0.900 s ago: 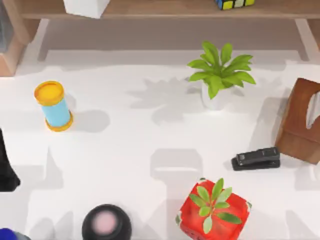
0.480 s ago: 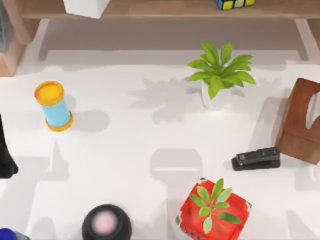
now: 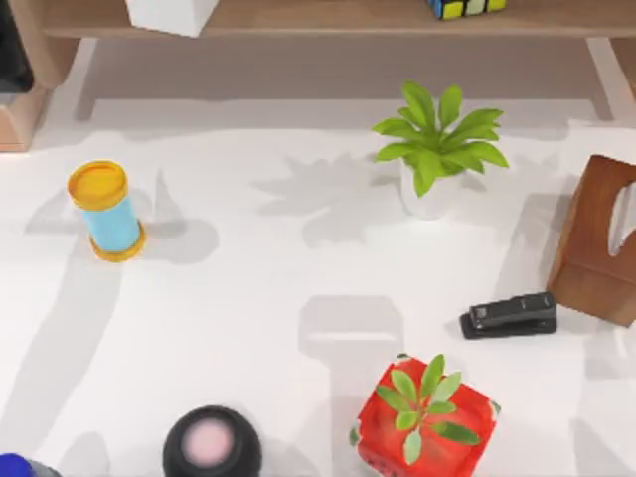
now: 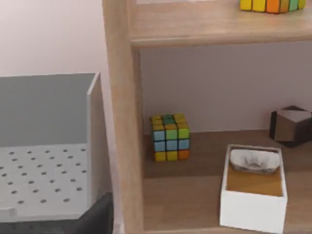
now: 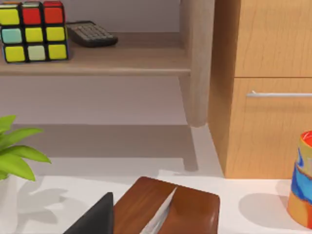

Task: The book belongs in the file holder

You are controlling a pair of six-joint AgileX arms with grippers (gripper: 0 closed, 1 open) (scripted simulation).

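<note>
Top view, far left: dark shape [image 3: 10, 50] against the shelf upright, just above the tan wooden cabinet [image 3: 18, 124]; book or left arm, cannot tell which.
Book: not made out with certainty; if carried, then at the left end effector and out of the wrist camera's sight.
Left end effector: in front of the shelf, the holder off to its left, judging by the left wrist view; open, closed or gripping, cannot tell.
Key relation: holder to the left of the left end effector, its long axis running away from it toward the back wall; left arm clearly the nearer one.
File holder: pale grey side wall [image 4: 97, 156], smooth grey inside, pale floor punched with rows of small holes; open slot, nothing seen inside.
Beside the left end effector: wooden shelf upright [image 4: 122, 122], close to the holder wall; a tight gap, likely the risk on the way down.
Farther right: glossy yellow-lidded blue can [image 3: 106, 211], leafy potted plant [image 3: 434, 149], black stapler [image 3: 509, 315].
Right end effector: parked by the dark wood tissue box [image 5: 168, 209]; state cannot tell.
</note>
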